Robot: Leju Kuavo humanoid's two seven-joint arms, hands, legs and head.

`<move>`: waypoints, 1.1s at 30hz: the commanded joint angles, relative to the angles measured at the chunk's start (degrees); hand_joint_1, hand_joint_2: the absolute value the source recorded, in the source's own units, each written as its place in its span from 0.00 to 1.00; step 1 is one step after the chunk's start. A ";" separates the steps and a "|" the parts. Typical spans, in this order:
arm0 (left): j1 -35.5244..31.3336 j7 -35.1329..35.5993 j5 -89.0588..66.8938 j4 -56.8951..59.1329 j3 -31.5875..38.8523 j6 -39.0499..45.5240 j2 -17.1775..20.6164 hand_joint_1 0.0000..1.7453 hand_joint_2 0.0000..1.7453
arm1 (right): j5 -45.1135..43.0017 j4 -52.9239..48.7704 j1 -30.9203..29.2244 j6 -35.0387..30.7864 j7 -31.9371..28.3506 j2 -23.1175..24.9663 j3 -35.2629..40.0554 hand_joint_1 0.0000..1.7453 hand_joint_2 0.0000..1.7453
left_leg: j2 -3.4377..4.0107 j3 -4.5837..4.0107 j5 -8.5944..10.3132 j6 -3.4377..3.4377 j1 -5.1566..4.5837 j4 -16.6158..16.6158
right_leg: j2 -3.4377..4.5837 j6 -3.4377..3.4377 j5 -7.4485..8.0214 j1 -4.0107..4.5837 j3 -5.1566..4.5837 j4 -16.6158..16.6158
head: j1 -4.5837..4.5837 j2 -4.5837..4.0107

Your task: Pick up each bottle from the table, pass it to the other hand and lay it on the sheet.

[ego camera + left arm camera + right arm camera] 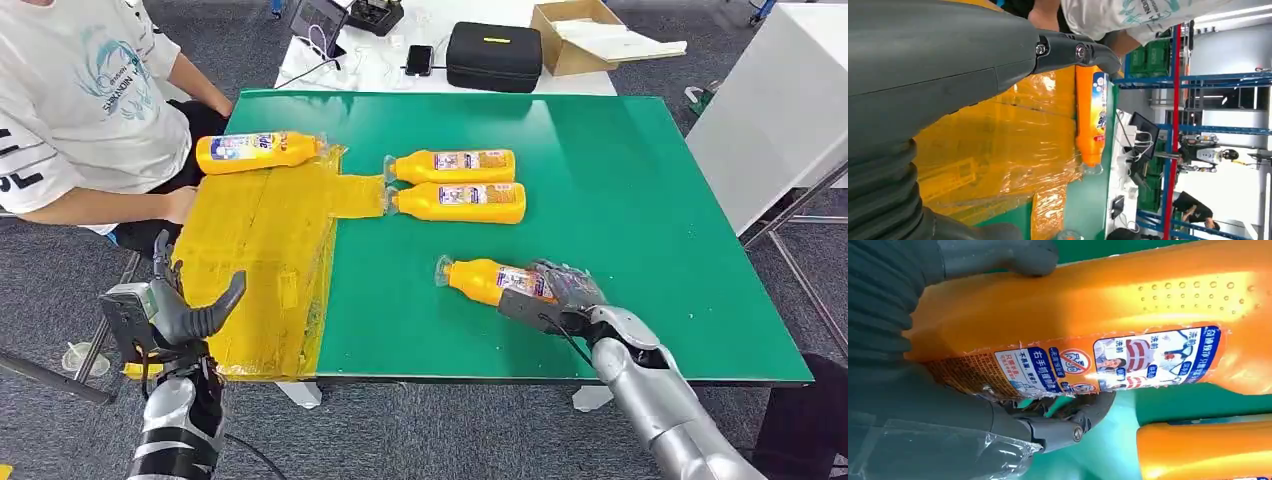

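a: right hand (556, 295)?
b: fingers wrapped round the base of a lying orange plastic bottle (490, 280), near the green table's (620, 200) front edge.
a: left hand (175, 310)?
b: raised off the front-left corner beside the yellow plastic sheet (265, 260), fingers apart, holding nothing.

The held bottle's label (1108, 362) carries Chinese print and a prohibition sign.
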 commanded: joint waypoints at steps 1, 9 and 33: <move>-2.73 0.11 0.27 5.23 -0.56 -0.03 1.03 0.00 1.00 | -0.76 2.94 1.50 1.63 0.06 -1.87 3.55 1.00 1.00 | -0.09 0.17 0.01 0.02 0.06 -0.10 | -0.18 -0.12 -0.02 0.09 0.25 -0.14 | -0.02 0.00; -2.64 0.11 0.31 5.30 -0.52 -0.01 1.00 0.00 1.00 | -0.74 2.92 1.58 1.63 0.07 -1.75 3.65 1.00 1.00 | -0.06 0.16 0.01 0.02 0.05 -0.06 | -0.14 -0.09 -0.01 0.08 0.22 -0.10 | -0.02 0.00; 1.71 8.51 11.37 -3.17 -14.71 -17.27 0.92 0.00 1.00 | -3.59 -15.04 14.23 -47.45 -31.27 24.05 -14.11 1.00 1.00 | 0.05 -0.10 -0.05 0.04 0.14 -0.02 | -0.04 -0.14 -0.08 0.12 -0.04 0.00 | -0.02 0.00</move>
